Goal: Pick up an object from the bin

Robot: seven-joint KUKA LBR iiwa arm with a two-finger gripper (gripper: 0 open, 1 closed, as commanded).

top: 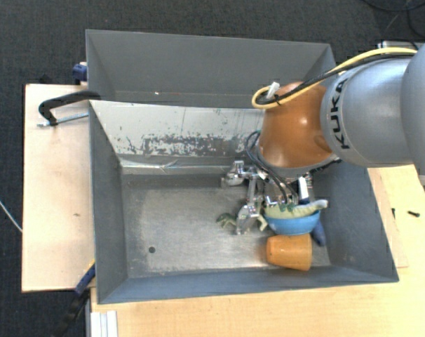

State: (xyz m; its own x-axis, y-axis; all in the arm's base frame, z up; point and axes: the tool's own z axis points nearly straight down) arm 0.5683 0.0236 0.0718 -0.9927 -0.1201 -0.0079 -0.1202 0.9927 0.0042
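Blue bowl [291, 223] (against an orange cup [289, 253]) — jaws apart, just beside its left rim.

Grey metal bin [172, 220]: floor dull and scuffed, far wall scratched and speckled. Several things sit on the floor in the near right corner. Light blue bowl [294, 223] stands upright. Orange cup [289, 252] lies on its side just near of the bowl, close against it. Small dark spot [151, 250] marks the floor near left.
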